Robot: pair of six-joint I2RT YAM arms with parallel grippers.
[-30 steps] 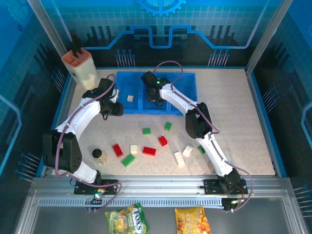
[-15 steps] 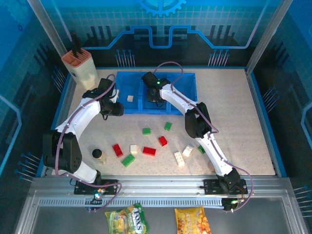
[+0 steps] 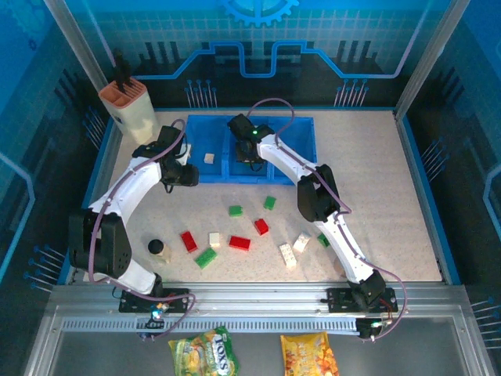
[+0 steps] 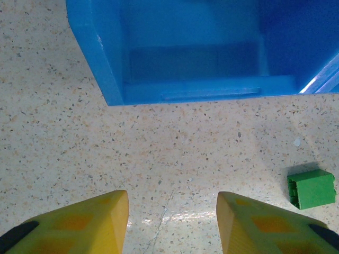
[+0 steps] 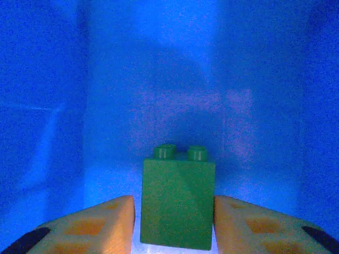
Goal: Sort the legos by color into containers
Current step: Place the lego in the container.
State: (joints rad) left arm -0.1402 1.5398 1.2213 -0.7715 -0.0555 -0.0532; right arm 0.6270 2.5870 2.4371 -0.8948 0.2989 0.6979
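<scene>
My right gripper reaches into the middle compartment of the blue tray. In the right wrist view its jaws stand slightly open around a green lego, with a thin gap on each side; the lego rests upright on the tray floor. A cream lego lies in the left compartment. My left gripper hovers open and empty over the table just in front of the tray's corner, with a green lego off to its right. Red, green and cream legos lie scattered mid-table.
A small dark-capped bottle stands near the left arm's base. The orange-and-cream knife block sits at the back left corner. Two snack bags lie below the rail in front. A raised blue border edges the table.
The right jaws have parted a little around the green lego inside the tray. Neither arm has shifted noticeably, and the legos on the table lie as before.
</scene>
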